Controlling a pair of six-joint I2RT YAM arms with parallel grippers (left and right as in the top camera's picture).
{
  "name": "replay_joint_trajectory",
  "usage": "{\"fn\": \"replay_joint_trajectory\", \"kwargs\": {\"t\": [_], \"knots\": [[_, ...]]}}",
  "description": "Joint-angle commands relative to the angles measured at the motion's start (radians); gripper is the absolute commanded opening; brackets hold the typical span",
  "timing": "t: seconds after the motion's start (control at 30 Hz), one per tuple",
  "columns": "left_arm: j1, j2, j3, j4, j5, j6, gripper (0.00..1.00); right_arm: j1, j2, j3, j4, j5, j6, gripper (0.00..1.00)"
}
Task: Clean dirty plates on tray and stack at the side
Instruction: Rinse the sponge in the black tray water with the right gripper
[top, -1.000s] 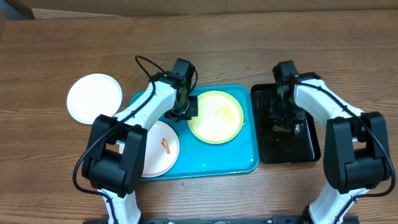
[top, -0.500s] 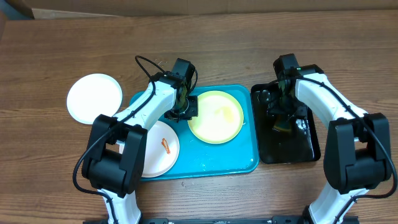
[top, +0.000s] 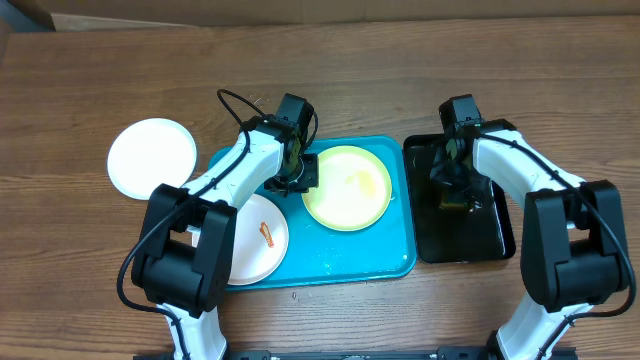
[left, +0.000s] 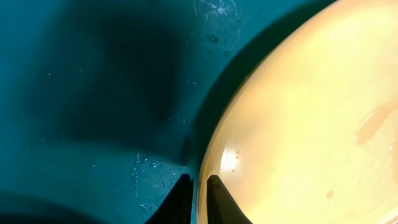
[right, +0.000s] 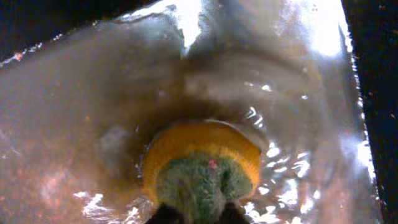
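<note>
Reading the overhead view with twelve o'clock at the far edge of the table, my right gripper (top: 450, 196) is down inside the black tray (top: 497, 240), and its fingers are pressed together on the sponge (right: 199, 163), yellow body with the green scrub face toward the wrist camera, sitting in a shiny film of water; the thing that sponge has to reach, the yellow-green plate (top: 347, 187), lies at nine o'clock from it, near but apart, with the black tray's wall and the raised rim of the turquoise tray (top: 330, 276) standing between them; so I judge the coming move to be a lift clear of both rims and a carry toward nine o'clock, not a slide; my right arm is the farther one from the plate's open face, while my left gripper (left: 198, 200) is pinching the plate's rim on its nine o'clock side, one finger under and one over as far as I can tell, steadying it flat on the tray floor; being round, the plate offers no long axis, so any sweep suits; a pale streak shows on its surface; a second white plate (top: 255, 240) with an orange smear waits at seven o'clock from it; another white plate (top: 152, 158) lies off the tray at the left.
</note>
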Motion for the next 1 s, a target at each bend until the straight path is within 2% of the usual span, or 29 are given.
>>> {"fn": "replay_joint_trajectory", "kwargs": {"t": [0.0, 0.03, 0.07, 0.13, 0.3, 0.4, 0.43, 0.47, 0.5, 0.53, 0.57, 0.63, 0.67, 0.7, 0.73, 0.77, 0.9, 0.97], "knots": [[-0.002, 0.009, -0.002, 0.000, 0.004, -0.006, 0.12, -0.004, 0.006, -0.010, -0.011, 0.002, 0.006, 0.23], [-0.002, 0.009, -0.002, 0.000, 0.004, -0.006, 0.12, -0.004, 0.006, 0.003, -0.026, 0.002, 0.006, 0.53], [-0.002, 0.009, -0.002, 0.000, 0.004, -0.006, 0.12, -0.004, 0.006, 0.016, -0.048, 0.000, 0.005, 0.76], [-0.002, 0.009, -0.002, 0.000, 0.004, -0.006, 0.12, -0.004, 0.006, 0.049, -0.107, -0.014, 0.005, 0.80], [-0.002, 0.009, -0.002, 0.000, 0.004, -0.006, 0.12, -0.003, 0.006, 0.074, -0.224, -0.060, 0.006, 0.80], [-0.002, 0.009, -0.002, 0.001, 0.004, -0.006, 0.13, -0.003, 0.006, 0.061, -0.235, -0.096, 0.006, 0.79], [-0.002, 0.009, -0.002, 0.001, 0.004, -0.006, 0.12, -0.003, 0.007, 0.055, -0.230, -0.095, 0.005, 0.75], [-0.002, 0.009, -0.002, 0.001, 0.004, -0.006, 0.12, -0.003, 0.007, 0.048, -0.222, -0.095, 0.005, 0.66], [-0.002, 0.009, -0.002, 0.001, 0.004, -0.006, 0.12, -0.003, 0.007, 0.040, -0.213, -0.095, 0.002, 0.44], [-0.002, 0.009, -0.002, 0.001, 0.004, -0.006, 0.12, -0.003, 0.008, 0.035, -0.208, -0.096, 0.002, 0.12], [-0.002, 0.009, -0.002, 0.000, 0.004, -0.006, 0.12, -0.003, 0.008, 0.035, -0.209, -0.096, 0.002, 0.04], [-0.002, 0.009, -0.002, -0.001, 0.004, -0.006, 0.12, -0.003, 0.007, 0.038, -0.217, -0.098, -0.023, 0.04], [-0.002, 0.009, -0.002, -0.002, 0.004, -0.005, 0.12, -0.003, 0.007, 0.046, -0.230, -0.098, -0.036, 0.16], [-0.002, 0.009, -0.002, -0.003, 0.004, -0.005, 0.12, -0.004, 0.007, 0.057, -0.245, -0.103, -0.051, 0.44], [-0.002, 0.009, -0.002, -0.003, 0.004, -0.001, 0.12, -0.005, 0.006, 0.071, -0.263, -0.103, -0.059, 0.62], [-0.002, 0.009, -0.002, -0.003, 0.004, 0.002, 0.12, -0.005, 0.006, 0.092, -0.286, -0.103, -0.071, 0.68], [-0.002, 0.009, -0.002, -0.003, 0.004, 0.002, 0.13, -0.008, 0.006, 0.164, -0.336, -0.099, -0.108, 0.71], [-0.002, 0.009, -0.002, -0.003, 0.004, 0.002, 0.13, -0.009, 0.006, 0.173, -0.329, -0.084, -0.108, 0.80]]}}
